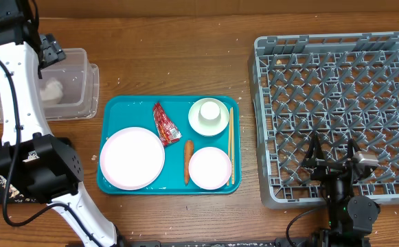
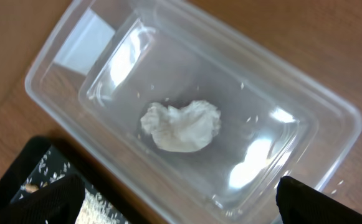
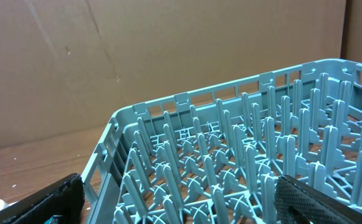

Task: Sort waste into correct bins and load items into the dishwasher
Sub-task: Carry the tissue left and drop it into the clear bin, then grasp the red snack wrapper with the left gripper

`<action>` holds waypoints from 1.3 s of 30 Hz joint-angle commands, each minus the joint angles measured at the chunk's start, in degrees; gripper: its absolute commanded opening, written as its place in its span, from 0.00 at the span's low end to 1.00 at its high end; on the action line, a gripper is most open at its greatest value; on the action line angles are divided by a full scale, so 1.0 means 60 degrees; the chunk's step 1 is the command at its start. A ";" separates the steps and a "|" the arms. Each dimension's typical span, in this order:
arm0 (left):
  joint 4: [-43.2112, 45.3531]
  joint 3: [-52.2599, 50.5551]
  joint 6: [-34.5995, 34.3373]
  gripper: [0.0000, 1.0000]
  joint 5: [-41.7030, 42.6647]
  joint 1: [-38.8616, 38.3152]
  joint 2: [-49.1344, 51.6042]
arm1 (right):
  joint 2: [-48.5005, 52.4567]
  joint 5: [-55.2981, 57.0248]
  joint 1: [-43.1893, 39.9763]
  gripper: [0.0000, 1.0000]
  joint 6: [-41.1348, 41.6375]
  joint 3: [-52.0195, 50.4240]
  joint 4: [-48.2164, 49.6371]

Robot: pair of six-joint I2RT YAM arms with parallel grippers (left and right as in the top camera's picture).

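White tissue (image 2: 181,126) lies in the clear tub (image 2: 305,106), left gripper (image 2: 181,205) and right gripper (image 3: 181,199) gaping empty; wrapper (image 1: 165,123), carrot (image 1: 187,161), 4 dishes (image 1: 132,158) remain.

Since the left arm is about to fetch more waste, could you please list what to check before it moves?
1. The tissue lies inside the tub: ok.
2. The left claw is open and holds nothing: ok.
3. The wrapper lies uncovered on the tray: ok.
4. Room for a claw around the carrot: cannot tell; it lies close between the plate and a bowl.
5. The right claw is open over the rack, away from the tray: ok.
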 commanded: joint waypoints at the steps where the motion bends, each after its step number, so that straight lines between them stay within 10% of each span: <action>1: -0.0484 0.0182 -0.0197 1.00 0.0506 -0.0084 0.0055 | -0.0095 0.0058 -0.0011 1.00 -0.0036 -0.0102 0.0029; 13: -0.1577 0.0178 0.0386 1.00 0.5151 -0.1264 0.0055 | -0.0095 0.0058 -0.0011 1.00 -0.0036 -0.0102 0.0029; 23: -0.2685 -0.0616 -0.0033 0.84 0.4714 -0.3180 0.0157 | -0.0095 0.0058 -0.0011 1.00 -0.0036 -0.0102 0.0029; 39: -0.0062 -0.4459 -0.0849 0.74 0.4907 -0.4288 0.0157 | -0.0095 0.0058 -0.0011 1.00 -0.0036 -0.0102 0.0029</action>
